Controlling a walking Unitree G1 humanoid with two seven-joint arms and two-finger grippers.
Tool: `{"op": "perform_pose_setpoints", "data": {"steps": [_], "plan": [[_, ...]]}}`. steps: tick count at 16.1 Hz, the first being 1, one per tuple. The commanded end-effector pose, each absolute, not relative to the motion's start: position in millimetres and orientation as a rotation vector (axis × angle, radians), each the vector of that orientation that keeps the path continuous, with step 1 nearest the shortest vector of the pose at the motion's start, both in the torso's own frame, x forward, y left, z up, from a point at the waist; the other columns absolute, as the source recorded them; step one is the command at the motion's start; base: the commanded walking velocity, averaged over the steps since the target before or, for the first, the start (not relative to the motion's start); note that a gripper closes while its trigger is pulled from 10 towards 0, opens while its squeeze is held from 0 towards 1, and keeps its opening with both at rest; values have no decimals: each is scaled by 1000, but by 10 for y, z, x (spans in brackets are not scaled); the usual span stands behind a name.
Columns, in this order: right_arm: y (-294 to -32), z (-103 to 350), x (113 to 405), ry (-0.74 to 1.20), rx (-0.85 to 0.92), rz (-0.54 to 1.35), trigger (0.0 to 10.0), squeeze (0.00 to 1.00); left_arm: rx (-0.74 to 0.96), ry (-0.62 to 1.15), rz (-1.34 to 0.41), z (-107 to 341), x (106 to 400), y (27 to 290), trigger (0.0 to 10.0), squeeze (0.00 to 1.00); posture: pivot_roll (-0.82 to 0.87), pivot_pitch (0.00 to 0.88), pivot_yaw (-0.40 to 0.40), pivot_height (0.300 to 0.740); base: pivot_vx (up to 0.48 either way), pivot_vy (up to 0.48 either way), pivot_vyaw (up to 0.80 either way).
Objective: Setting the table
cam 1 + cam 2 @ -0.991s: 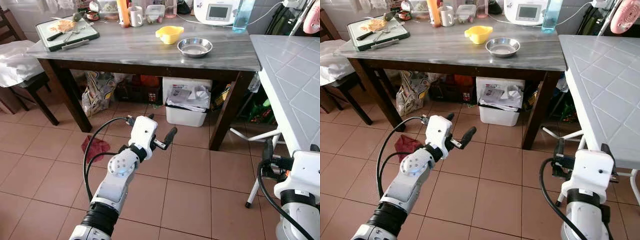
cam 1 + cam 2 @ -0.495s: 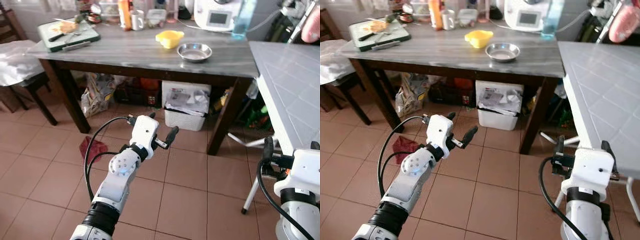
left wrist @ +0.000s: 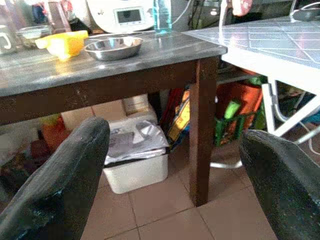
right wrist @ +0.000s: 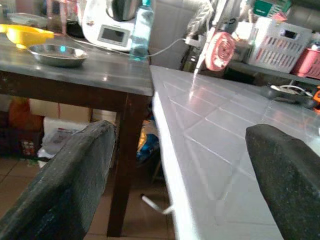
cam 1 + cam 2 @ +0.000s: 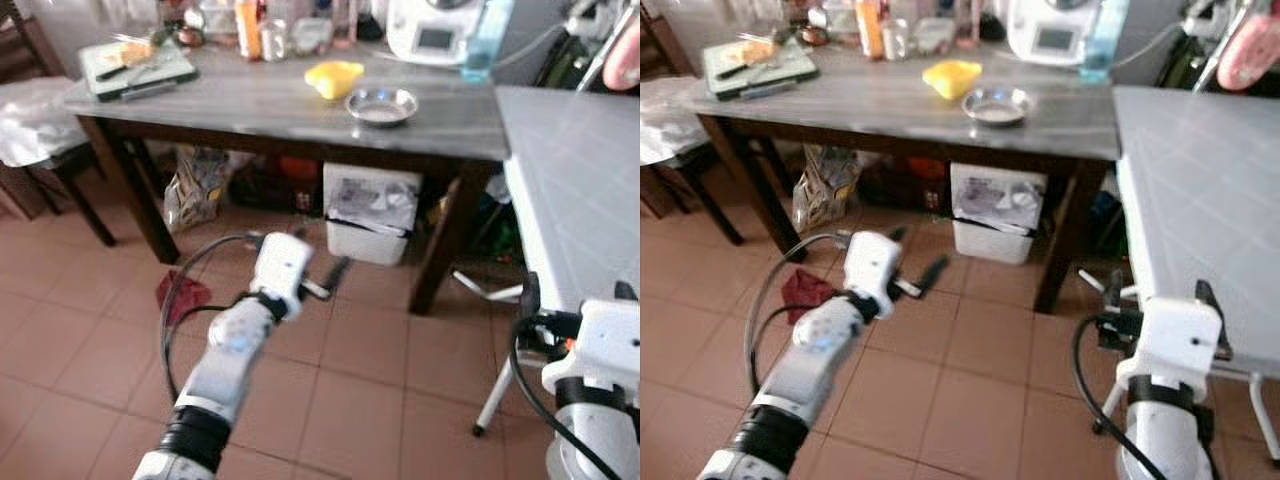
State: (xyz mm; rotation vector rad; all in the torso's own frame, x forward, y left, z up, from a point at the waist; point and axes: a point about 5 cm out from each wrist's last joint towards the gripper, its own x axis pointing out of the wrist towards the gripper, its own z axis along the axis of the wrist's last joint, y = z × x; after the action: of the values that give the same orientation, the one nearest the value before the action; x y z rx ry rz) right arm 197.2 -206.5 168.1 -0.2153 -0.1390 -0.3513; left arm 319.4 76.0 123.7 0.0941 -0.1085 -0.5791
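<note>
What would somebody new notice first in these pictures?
Probably the left gripper, held out with open fingers over the tiled floor, empty. Beyond it stands a dark-legged table carrying a yellow bowl beside a steel bowl. A white table runs along the robot's right.

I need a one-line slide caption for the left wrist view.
Open left gripper faces a steel bowl and yellow dish.

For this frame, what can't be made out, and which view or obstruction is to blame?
- Items at the back of the wooden table: blurred, cut off by the top edge in the eye views.
- What lies on the green tray: too small, smeared.
- Right hand: its fingers are somewhat blurred in the eye views.
</note>
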Motion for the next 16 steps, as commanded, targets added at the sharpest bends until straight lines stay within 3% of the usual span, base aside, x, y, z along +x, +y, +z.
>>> {"op": "perform_pose_setpoints", "data": {"steps": [1, 6, 16], "plan": [[-2094, 1685, 1964, -137, -223, -358, 10000, 0, 89, -112, -601, 1243, 3179, 695, 10000, 0, -85, 91, 34, 740, 0, -337, 0], [-2097, 1687, 1963, -138, -219, -355, 10000, 0, 93, -109, -609, 1234, 3173, 690, 10000, 0, -88, 91, 33, 740, 0, -340, -566], [-2075, 1721, 1971, -151, -237, -357, 10000, 0, 87, -110, -620, 1240, 3166, 628, 10000, 0, -93, 96, 39, 740, 0, -340, 0]]}}
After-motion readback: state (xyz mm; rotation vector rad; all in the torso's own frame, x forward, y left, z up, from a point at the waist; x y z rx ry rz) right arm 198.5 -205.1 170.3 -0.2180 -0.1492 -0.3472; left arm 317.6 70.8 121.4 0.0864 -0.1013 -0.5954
